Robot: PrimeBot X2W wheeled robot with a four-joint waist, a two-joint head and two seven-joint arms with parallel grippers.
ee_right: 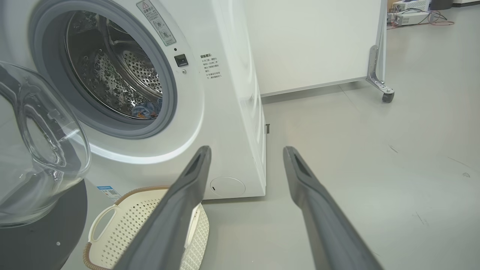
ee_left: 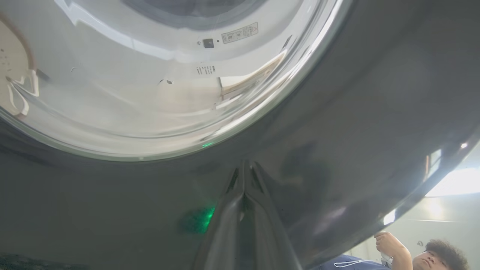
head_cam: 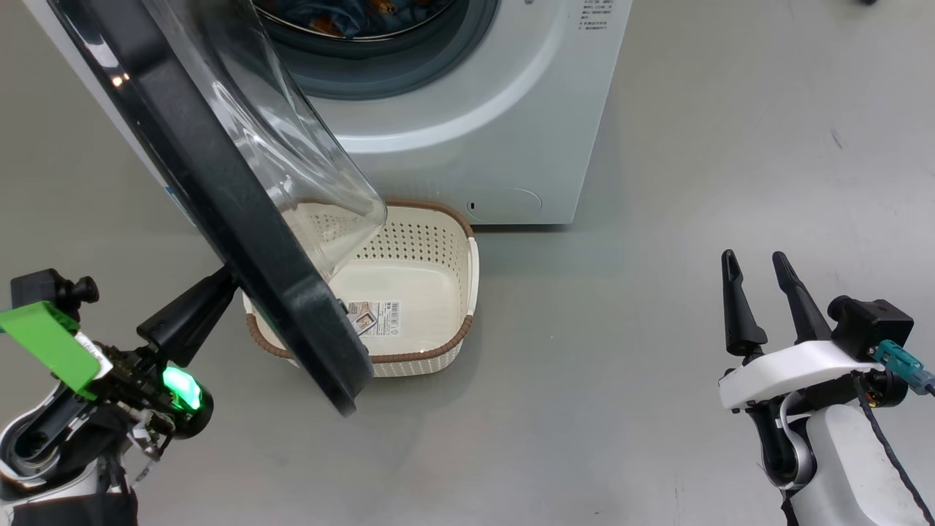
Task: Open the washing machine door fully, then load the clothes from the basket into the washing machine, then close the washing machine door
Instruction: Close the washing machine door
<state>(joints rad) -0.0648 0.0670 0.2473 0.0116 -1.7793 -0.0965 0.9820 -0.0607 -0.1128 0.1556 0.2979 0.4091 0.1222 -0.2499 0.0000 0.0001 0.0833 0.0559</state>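
Door [head_cam: 241, 219]: stiff, hinged; glossy rim [ee_left: 337, 131] likely slick, so push flat there, off the glass [head_cam: 292, 146]. Left gripper [ee_left: 243, 168] shut, empty, tips at rim. Right gripper [head_cam: 754, 257] wide apart, empty.

door [head_cam: 241, 219] part-open | clothes [ee_right: 145, 109] in washer [head_cam: 475, 131] | basket [head_cam: 431, 245] under door

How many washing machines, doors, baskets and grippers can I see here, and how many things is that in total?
washing machine: 1
washing machine door: 1
basket: 1
grippers: 2 (left gripper, right gripper)
Total: 5
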